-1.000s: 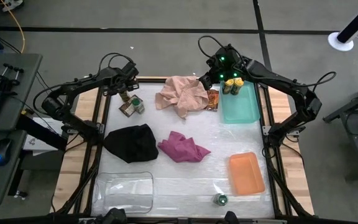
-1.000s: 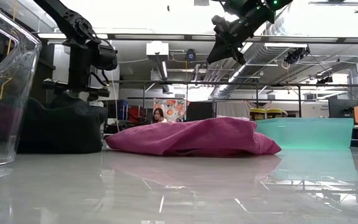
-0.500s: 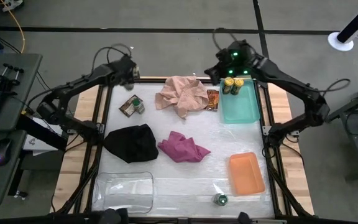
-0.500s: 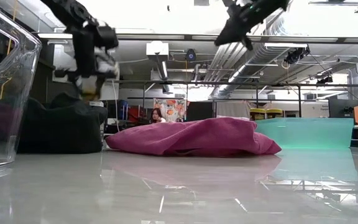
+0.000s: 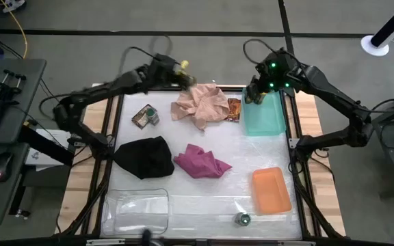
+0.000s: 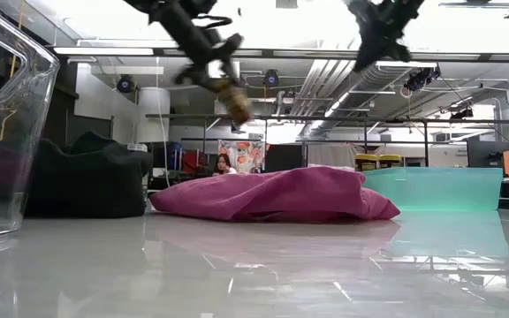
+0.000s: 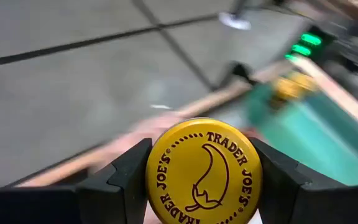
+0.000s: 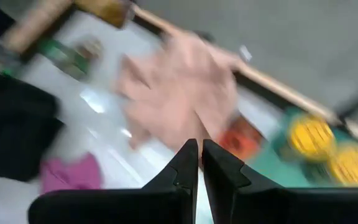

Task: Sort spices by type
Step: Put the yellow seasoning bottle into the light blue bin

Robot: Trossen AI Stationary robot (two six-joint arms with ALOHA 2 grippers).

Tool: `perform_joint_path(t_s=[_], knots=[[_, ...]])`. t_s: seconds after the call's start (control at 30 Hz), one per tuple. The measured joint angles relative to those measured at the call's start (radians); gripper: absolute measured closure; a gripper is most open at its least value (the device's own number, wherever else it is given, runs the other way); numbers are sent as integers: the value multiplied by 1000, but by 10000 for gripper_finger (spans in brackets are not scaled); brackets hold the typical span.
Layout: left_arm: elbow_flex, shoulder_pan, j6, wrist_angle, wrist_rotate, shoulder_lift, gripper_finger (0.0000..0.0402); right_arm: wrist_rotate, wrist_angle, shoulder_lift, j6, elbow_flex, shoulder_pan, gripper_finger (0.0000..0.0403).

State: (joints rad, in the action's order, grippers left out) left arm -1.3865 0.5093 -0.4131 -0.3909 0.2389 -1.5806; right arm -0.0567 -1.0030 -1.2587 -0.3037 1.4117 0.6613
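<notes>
Overhead, two green-lidded jars (image 5: 153,115) (well apart)

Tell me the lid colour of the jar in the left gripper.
Yellow with dark print, on the jar in the left gripper; clearest in the left wrist view.

Open lane down the middle of the surface (image 5: 204,195), between clear tray (image 5: 137,208) at near-left and orange tray (image 5: 272,190) at near-right. Blocked mid-left by black cloth (image 5: 144,156), magenta cloth (image 5: 202,161) just beside it. Far centre taken by pink cloth (image 5: 200,104), foil packet (image 5: 234,109) wedged between it and teal tray (image 5: 263,115). Teal tray's far end filled by yellow-lid jars (image 8: 331,150), right gripper (image 5: 254,93) above them. Small clutter far-left: packet and green-lid jar (image 5: 146,116). Lone green-lid jar (image 5: 242,219) at near edge. Left gripper (image 5: 182,68) with yellow-lid jar (image 7: 203,172) over far edge beside pink cloth.
</notes>
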Motion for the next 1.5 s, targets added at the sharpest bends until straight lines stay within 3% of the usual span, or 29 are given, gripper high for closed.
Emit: perform_joint_path(t_s=[0.23,0.5,0.6,0.7,1.03,1.5], knots=[[-165,-160,111,190,-117,-267,205,84,-129,-3,-123,-55,6,400],[-446,-227,245,265,-176,-583,205,153,-148,-4,-168,-100,81,402],[-549,-237,283,263,-178,-685,205,142,-179,-5,-167,-139,132,402],[-633,-237,311,251,-178,-761,205,59,-185,-5,-162,-203,180,402],[-705,-227,395,289,-132,-876,205,-166,-25,-5,-144,-373,256,402],[-705,-226,512,307,-97,-895,205,-162,405,-5,-351,-596,255,403]])
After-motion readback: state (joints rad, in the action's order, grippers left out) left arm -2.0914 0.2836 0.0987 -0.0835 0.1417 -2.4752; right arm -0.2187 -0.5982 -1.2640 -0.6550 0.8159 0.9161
